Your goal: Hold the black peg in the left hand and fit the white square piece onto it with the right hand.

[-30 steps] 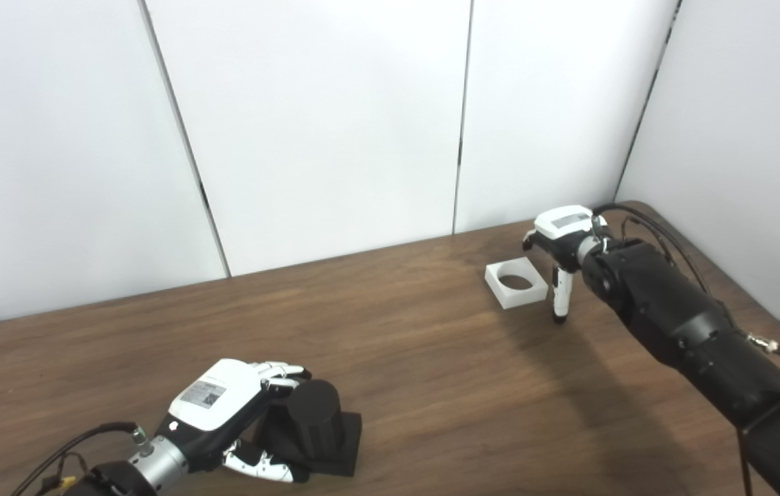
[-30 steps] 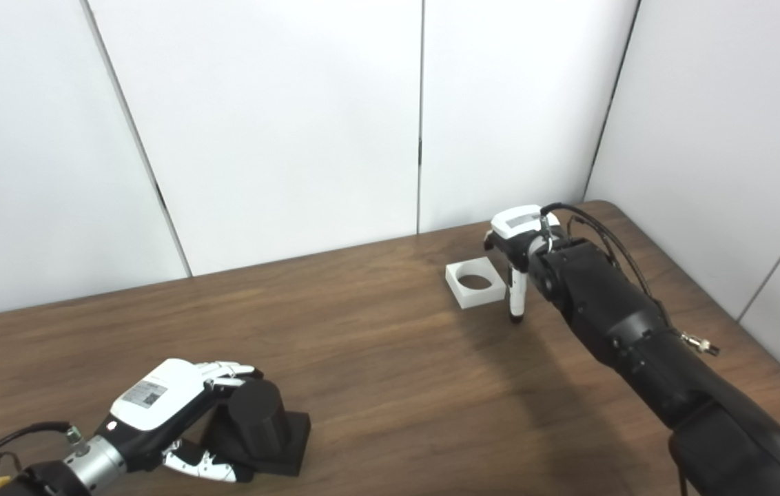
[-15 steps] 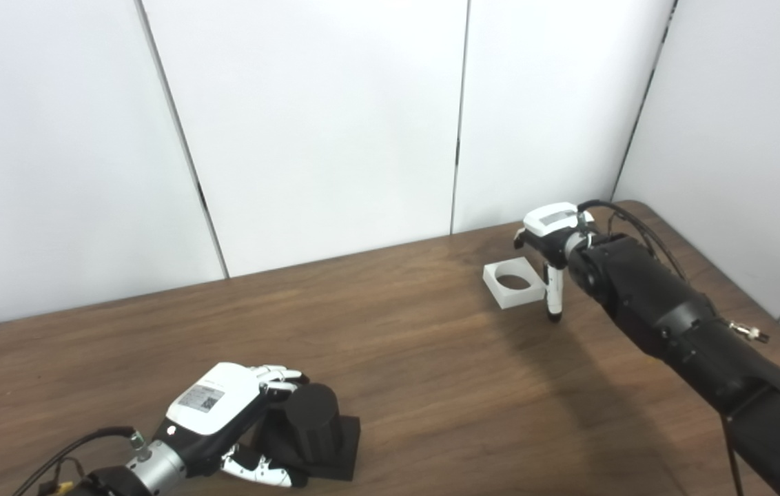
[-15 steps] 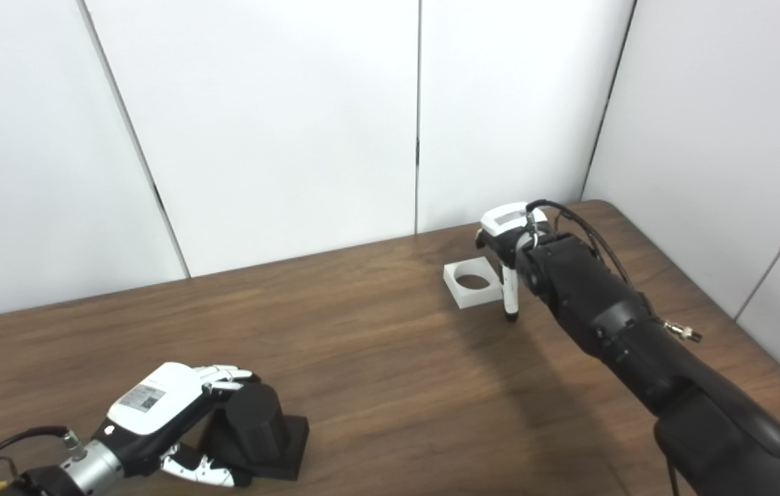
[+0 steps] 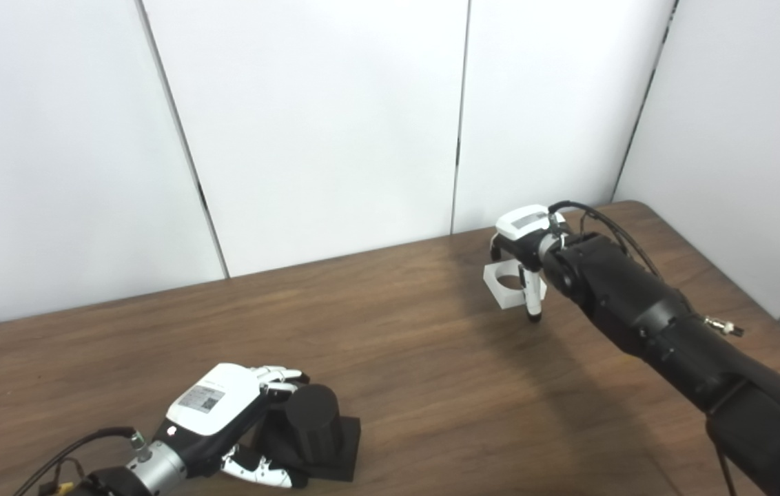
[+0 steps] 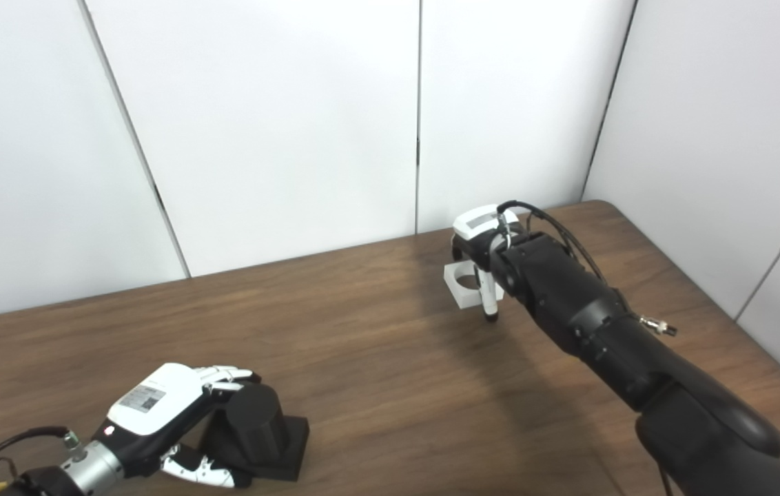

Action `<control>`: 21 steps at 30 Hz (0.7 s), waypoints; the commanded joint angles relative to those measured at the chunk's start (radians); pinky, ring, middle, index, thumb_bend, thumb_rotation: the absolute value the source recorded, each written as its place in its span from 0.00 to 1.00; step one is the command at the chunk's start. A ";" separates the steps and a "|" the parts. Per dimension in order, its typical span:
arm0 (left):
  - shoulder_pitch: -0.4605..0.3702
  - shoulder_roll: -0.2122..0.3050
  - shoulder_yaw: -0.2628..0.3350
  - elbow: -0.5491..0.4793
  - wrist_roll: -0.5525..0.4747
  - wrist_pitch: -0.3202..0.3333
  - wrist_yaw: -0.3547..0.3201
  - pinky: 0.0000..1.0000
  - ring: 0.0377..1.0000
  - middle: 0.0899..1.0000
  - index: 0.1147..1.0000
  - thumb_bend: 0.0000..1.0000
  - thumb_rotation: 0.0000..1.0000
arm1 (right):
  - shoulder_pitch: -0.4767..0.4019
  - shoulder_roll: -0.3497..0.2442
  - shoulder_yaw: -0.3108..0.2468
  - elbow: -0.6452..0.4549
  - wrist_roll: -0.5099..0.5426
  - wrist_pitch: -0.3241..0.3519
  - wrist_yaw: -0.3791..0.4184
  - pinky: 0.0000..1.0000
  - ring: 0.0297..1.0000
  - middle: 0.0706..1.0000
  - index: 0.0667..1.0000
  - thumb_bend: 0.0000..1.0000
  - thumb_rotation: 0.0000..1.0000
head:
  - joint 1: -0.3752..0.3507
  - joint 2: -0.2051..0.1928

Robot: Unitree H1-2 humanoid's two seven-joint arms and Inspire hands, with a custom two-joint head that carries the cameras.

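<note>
left hand [image 5: 224,420]: lower left of frame, fingers and thumb half open beside the black cylindrical peg on its black square base [image 5: 313,430]; not a closed grip on it, peg upright, base apparently flat on the brown wood-grain table [image 5: 397,358].

left-side risk: the hand sits on the near-left side of the peg only. If the base lifts or twists when pressed from above, the peg could tilt and the fit would jam.

table middle: bare wood between the two hands. The peg and the white piece are well apart, so a long carry is needed, and there is room to drop the piece on the way.

white square plastic piece with round hole [image 5: 504,282]: upper right of centre, lying flat on the table near the back wall.

right hand [image 5: 526,262]: over the white piece, fingers apart and pointing down around it, one white finger down at its near right edge. Cannot tell if any finger actually touches, and no firm grasp is visible. Judged as the pre-grasp step.

right-side risks: the fingers may close on one edge and skid the piece along the table or flip it. A corner pinch could let it swing in the carry. Fingers blocking the hole would foul the peg top at insertion. A tilted piece would bind on the cylinder.
</note>
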 commanded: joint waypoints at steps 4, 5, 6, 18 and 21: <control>0.051 0.037 -0.043 0.043 0.073 -0.006 -0.086 0.77 0.85 0.83 0.42 0.52 0.06 | -0.052 0.020 0.023 -0.025 0.017 -0.036 0.005 0.85 0.90 0.89 0.73 0.87 0.20 | 0.005 0.008; 0.051 0.038 -0.043 0.040 0.072 -0.003 -0.090 0.77 0.85 0.83 0.42 0.52 0.06 | -0.053 0.021 0.025 -0.020 0.019 -0.040 0.001 0.85 0.90 0.88 0.73 0.86 0.20 | 0.005 0.010; 0.050 0.039 -0.043 0.039 0.072 -0.004 -0.091 0.77 0.85 0.83 0.42 0.52 0.06 | -0.054 0.021 0.027 -0.014 0.020 -0.043 -0.005 0.85 0.90 0.87 0.71 0.86 0.21 | 0.005 0.010; 0.053 0.043 -0.040 0.031 0.066 0.001 -0.101 0.78 0.85 0.84 0.42 0.52 0.06 | -0.044 0.018 0.011 0.022 0.025 -0.021 -0.019 0.80 0.87 0.84 0.60 0.81 0.20 | 0.003 0.016; 0.052 0.044 -0.040 0.038 0.068 -0.010 -0.090 0.77 0.85 0.84 0.42 0.52 0.06 | -0.044 0.010 0.014 0.036 0.021 -0.021 -0.021 0.80 0.87 0.84 0.59 0.81 0.21 | 0.004 0.017</control>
